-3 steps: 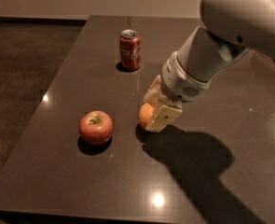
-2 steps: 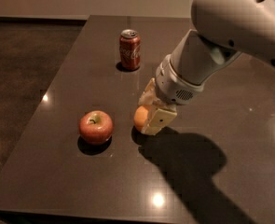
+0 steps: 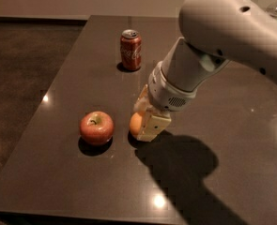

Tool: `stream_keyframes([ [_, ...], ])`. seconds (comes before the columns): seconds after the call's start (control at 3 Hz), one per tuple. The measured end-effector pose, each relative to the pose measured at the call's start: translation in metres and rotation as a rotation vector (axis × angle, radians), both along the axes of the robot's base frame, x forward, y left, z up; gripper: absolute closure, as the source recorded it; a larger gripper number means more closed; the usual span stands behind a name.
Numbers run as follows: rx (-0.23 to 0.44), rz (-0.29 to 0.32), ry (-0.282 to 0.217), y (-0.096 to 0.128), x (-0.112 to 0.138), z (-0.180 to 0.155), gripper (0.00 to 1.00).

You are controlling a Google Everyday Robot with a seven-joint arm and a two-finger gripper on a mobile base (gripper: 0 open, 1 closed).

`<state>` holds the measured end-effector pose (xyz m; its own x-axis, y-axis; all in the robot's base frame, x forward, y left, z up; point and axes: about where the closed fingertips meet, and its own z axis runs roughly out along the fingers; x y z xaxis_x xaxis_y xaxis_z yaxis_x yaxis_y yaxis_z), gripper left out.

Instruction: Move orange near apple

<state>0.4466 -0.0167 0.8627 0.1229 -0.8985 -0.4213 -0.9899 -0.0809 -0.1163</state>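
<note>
The red apple point(image 3: 96, 127) with a yellowish patch at its stem sits on the dark table point(image 3: 58, 182), left of centre. The orange point(image 3: 135, 124) is just to its right, a small gap apart, low at the table surface. My gripper point(image 3: 145, 121) comes down from the upper right and is opening to release the orange, its cream-coloured fingers point(image 3: 153, 125) on either side. Most of the orange is hidden by the fingers; only its left side shows.
A red soda can point(image 3: 130, 49) stands upright at the back of the table, behind the gripper. My bulky white arm point(image 3: 222, 36) fills the upper right. The table's left edge runs beside a dark floor point(image 3: 20, 78).
My gripper has carried the orange leftward toward the apple and slightly lower; the gap between them has shrunk. The apple and the can have not moved.
</note>
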Motion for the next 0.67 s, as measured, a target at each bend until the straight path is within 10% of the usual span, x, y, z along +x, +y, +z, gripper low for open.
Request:
stream_keyframes([
  [0.67,-0.002,0.003,-0.003,0.0038,-0.0004,-0.0022,0.15],
])
